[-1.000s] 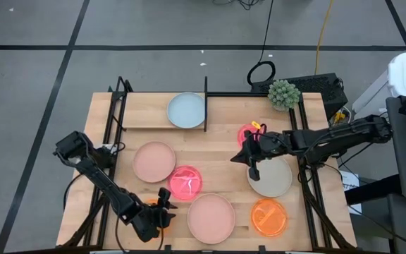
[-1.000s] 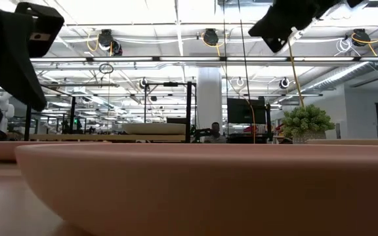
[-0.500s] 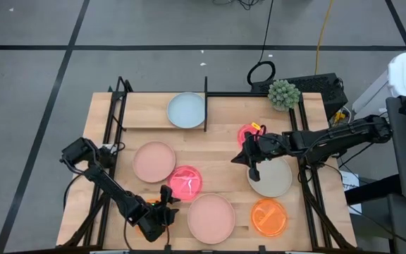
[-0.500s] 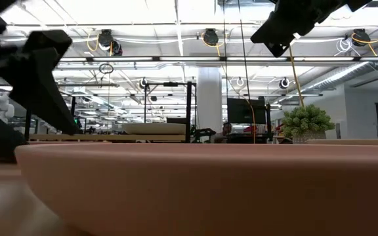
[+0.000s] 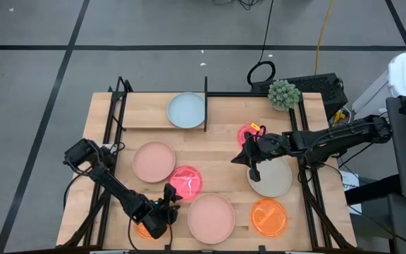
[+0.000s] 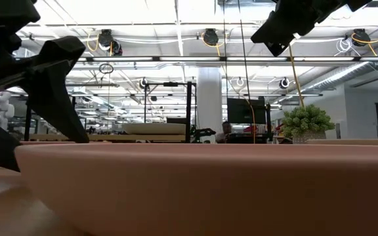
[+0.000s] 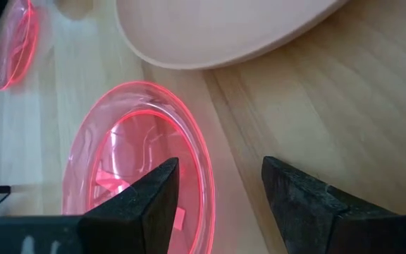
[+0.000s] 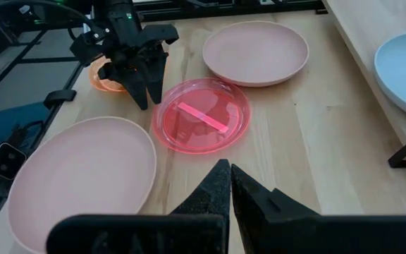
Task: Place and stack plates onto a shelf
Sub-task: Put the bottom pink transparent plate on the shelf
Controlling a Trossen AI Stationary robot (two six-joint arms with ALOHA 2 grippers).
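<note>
Your left gripper (image 5: 166, 203) is low at the near left part of the table (image 5: 224, 134). Its two fingers (image 7: 146, 201) are apart, with nothing between them. The rim of a bright pink see-through plate (image 5: 186, 181) lies right in front of the fingers. A small orange plate (image 5: 144, 227) sits under the left arm, and the arm hides most of it.

Just beside that gripper is a big pale pink plate (image 5: 211, 217). Another big pale pink plate (image 5: 154, 161) lies a little farther back on the left. In the low view the near pink plate's rim (image 6: 209, 177) fills the lower part of the picture and blocks the table behind it.

Your right gripper (image 5: 252, 171) hangs over the right side of the table. Its fingers (image 8: 217, 185) are pressed together and hold nothing. It is over the edge of a beige plate (image 5: 272, 178). A second bright pink plate (image 5: 247, 133) peeks out behind that arm. Another orange plate (image 5: 268, 216) lies near the front right.

The shelf (image 5: 146, 111) stands along the back of the table. One light-blue plate (image 5: 186, 110) already rests on it, next to a black post (image 5: 206, 104). A small green plant (image 5: 283, 93) sits at the back right corner.
</note>
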